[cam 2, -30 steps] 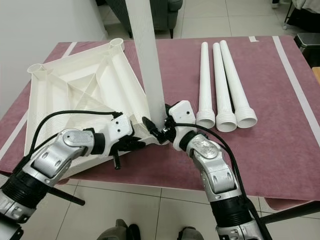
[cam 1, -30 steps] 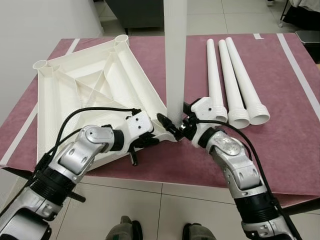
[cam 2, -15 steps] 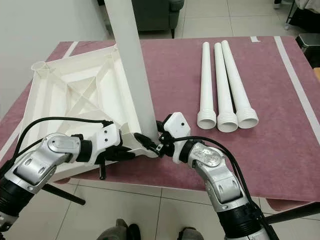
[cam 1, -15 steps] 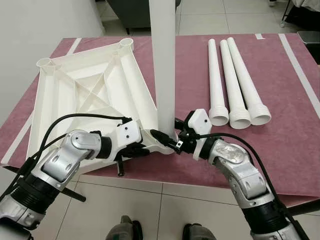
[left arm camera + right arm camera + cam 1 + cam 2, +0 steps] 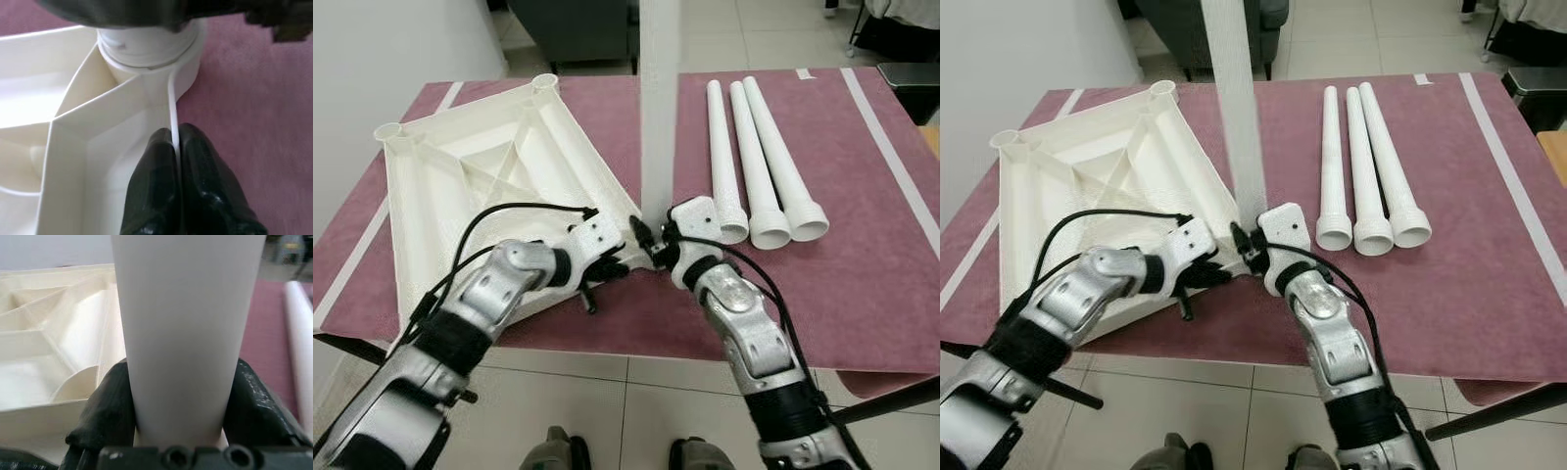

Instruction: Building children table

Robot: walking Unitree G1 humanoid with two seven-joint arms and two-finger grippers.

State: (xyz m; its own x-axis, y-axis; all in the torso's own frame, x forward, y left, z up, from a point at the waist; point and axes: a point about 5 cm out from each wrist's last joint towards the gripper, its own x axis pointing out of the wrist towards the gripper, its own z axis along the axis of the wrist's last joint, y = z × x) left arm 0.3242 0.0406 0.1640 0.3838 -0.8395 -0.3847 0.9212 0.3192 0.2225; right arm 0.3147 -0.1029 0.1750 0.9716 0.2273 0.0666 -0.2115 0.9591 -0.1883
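Observation:
The white tabletop point(image 5: 499, 166) lies upside down on the maroon mat, ribs up, with round leg sockets at its corners. One white table leg point(image 5: 659, 108) stands upright in the near right corner socket point(image 5: 149, 46). My right gripper point(image 5: 651, 245) is shut on the base of that leg point(image 5: 188, 333). My left gripper point(image 5: 607, 266) is shut on the tabletop's thin rim point(image 5: 173, 122) just beside the socket, its fingertips point(image 5: 159, 161) pinching the edge. Three more white legs point(image 5: 759, 157) lie side by side to the right.
The maroon mat point(image 5: 862, 264) covers a low table with white tape lines near its sides. Its front edge point(image 5: 636, 345) runs just below my arms, with tiled floor beyond. A dark chair point(image 5: 578, 24) stands behind the table.
The view shifted and the upright leg now stands straighter. Both grippers keep their holds on the leg base and the rim at the corner socket.

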